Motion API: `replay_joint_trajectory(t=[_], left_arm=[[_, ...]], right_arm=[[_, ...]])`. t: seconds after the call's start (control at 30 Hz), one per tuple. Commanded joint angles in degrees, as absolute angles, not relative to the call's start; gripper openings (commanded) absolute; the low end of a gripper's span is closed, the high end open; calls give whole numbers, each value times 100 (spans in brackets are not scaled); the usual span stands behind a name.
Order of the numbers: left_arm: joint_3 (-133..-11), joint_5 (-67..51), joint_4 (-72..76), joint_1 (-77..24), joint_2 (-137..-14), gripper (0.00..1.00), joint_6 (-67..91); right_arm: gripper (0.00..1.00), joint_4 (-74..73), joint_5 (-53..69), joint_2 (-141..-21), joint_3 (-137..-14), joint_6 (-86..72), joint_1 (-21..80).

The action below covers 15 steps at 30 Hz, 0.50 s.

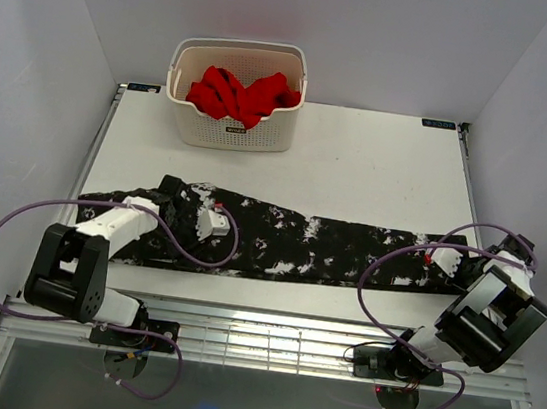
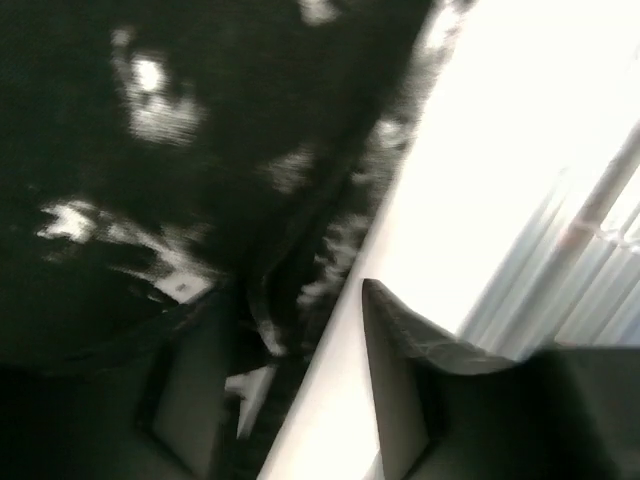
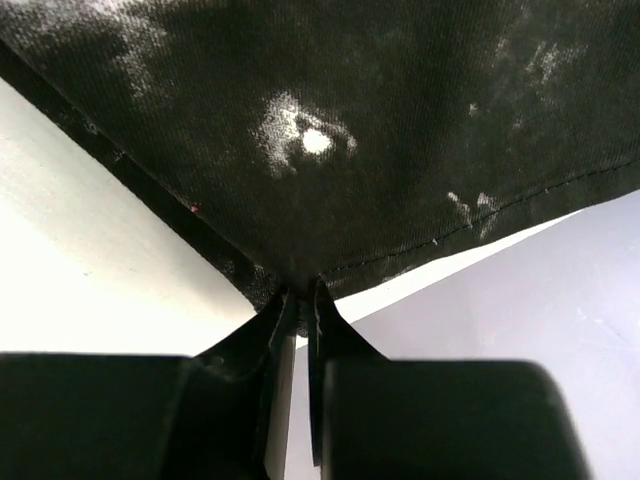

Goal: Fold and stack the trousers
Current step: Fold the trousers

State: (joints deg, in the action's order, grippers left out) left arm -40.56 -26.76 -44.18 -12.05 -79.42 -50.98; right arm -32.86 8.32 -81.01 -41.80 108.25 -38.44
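- Trousers [image 1: 299,240] lie stretched across the tabletop [image 1: 359,165], lower middle of the frame.
- We see our left hand [image 2: 300,340] released, fingers apart over their edge.
- Our right hand [image 3: 297,305] pinches their corner.

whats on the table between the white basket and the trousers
Nothing. In the top view the strip of white table between the basket and the trousers is bare.

Beyond the left gripper [image 2: 290,310], bare desk [image 1: 359,165] lies open as far as the basket [image 1: 235,99]. Beyond the right gripper [image 3: 297,295] the desk runs open, with the side wall [image 1: 533,148] near its outer side.
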Motion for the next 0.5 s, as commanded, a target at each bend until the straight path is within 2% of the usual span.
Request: replay_joint_trajectory(t=[0.0, 0.1, 0.13, 0.3, 0.4, 0.47], left_arm=[[-4305, -2782, -5272, -1090, -7533, 68, -5537], [-4964, -3268, -5905, -1081, -7173, 76, -5388], [-5122, -3478, -6124, -1081, -7102, 76, -5318], [-5713, -3683, -6188, -836, -6698, 78, -4396], [-5696, -3657, -6135, -57, -6811, 78, -4245], [-5634, -3316, -6152, 464, -7127, 73, -4350]], right_arm=[[13, -3453, 466, -8218, -4350, 10749, -3885], [34, -3796, 483, -8034, -4394, 10775, -3876], [47, -3884, 544, -7946, -4429, 10767, -3876], [73, -5146, 1071, -7918, -5559, 10137, -3771], [75, -6069, 1546, -8068, -6482, 9452, -3534], [70, -6327, 1722, -8200, -6740, 9002, -3141]])
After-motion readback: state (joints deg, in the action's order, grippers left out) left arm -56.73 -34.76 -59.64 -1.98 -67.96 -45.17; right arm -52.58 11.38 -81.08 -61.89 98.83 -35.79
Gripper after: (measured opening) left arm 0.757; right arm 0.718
